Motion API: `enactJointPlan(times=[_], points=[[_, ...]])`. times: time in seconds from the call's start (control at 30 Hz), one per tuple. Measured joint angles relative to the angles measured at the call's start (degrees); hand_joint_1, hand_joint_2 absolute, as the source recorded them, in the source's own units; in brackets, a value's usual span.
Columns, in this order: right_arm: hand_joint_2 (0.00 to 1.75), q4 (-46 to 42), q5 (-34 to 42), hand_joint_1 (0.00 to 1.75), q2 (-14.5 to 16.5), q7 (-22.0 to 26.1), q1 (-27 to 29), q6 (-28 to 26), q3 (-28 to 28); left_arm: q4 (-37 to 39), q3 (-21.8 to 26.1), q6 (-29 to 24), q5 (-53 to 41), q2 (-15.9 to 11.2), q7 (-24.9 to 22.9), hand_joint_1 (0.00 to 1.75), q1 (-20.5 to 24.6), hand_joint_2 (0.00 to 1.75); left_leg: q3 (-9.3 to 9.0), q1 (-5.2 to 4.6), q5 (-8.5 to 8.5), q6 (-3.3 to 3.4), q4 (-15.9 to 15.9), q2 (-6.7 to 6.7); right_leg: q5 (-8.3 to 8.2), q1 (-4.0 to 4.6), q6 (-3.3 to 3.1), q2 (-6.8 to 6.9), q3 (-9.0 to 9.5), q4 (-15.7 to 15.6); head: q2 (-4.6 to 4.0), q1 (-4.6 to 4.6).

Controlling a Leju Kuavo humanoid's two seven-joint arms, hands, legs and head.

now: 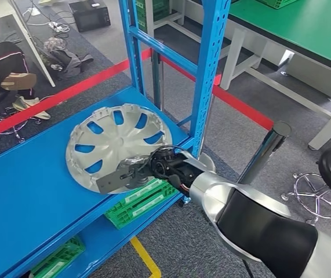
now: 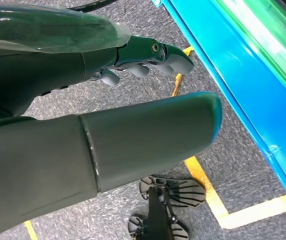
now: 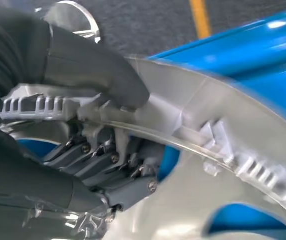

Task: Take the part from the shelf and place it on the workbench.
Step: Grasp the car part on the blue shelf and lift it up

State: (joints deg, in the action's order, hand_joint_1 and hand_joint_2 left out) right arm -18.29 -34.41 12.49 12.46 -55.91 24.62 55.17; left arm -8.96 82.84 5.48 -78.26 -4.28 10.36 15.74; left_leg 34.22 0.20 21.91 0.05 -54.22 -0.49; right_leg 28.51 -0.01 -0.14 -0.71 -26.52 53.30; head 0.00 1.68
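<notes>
The part here is a silver plastic hubcap [image 1: 113, 145], round and shallow like a dish, with a ring of teardrop cutouts that show the blue underneath. It's lying flat on the blue metal shelf [image 1: 28, 191], near the front right corner, right by the blue perforated upright [image 1: 209, 63]. From the right wrist view the rim looks matte grey-silver with little ribbed teeth moulded along the inside edge, plus a thin wire ring running round it.

The right hand [image 1: 130, 174] has got hold of the near edge of the hubcap: thick grey thumb [image 3: 95, 67] pressed on one face of the rim, dark fingers [image 3: 95, 165] bunched together on the other face, so it's a pinch grip on the rim.

The left hand [image 2: 95, 120] holds nothing, over grey speckled carpet with yellow floor tape [image 2: 209, 190]. Its thumb is sticking out straight and the fingers [image 2: 149, 60] are stretched out close together, well apart from the thumb.

Green plastic crates [image 1: 139, 202] sit on the lower shelf level. A green-topped workbench [image 1: 303, 29] is off to the back right, well apart from the shelf.
</notes>
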Motion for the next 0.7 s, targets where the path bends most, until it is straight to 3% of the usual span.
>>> enactJointPlan(times=[0.27, 0.7], points=[[1.75, -0.3, 9.8, 1.75, 0.3, 0.3, -6.5, 1.8, -6.9, 0.0, 0.0, -0.7, 0.3, 0.0, 2.0, 0.00, -0.5, 0.00, 0.05, 0.00, 0.00, -0.01, 0.0, 0.00, 0.00, 0.00, 0.00, -0.02, 0.01, 0.0, 0.00, -0.02], [1.75, -1.2, 14.3, 1.75, 0.5, 0.4, -10.2, 2.4, -14.6, 0.0, 0.0, -1.0, 0.5, 0.0, 2.5, 0.00, -0.8, 0.00, 0.07, 0.01, 0.01, -0.01, 0.0, 0.00, 0.02, 0.03, -0.01, -0.01, -0.02, 0.0, 0.00, -0.07]])
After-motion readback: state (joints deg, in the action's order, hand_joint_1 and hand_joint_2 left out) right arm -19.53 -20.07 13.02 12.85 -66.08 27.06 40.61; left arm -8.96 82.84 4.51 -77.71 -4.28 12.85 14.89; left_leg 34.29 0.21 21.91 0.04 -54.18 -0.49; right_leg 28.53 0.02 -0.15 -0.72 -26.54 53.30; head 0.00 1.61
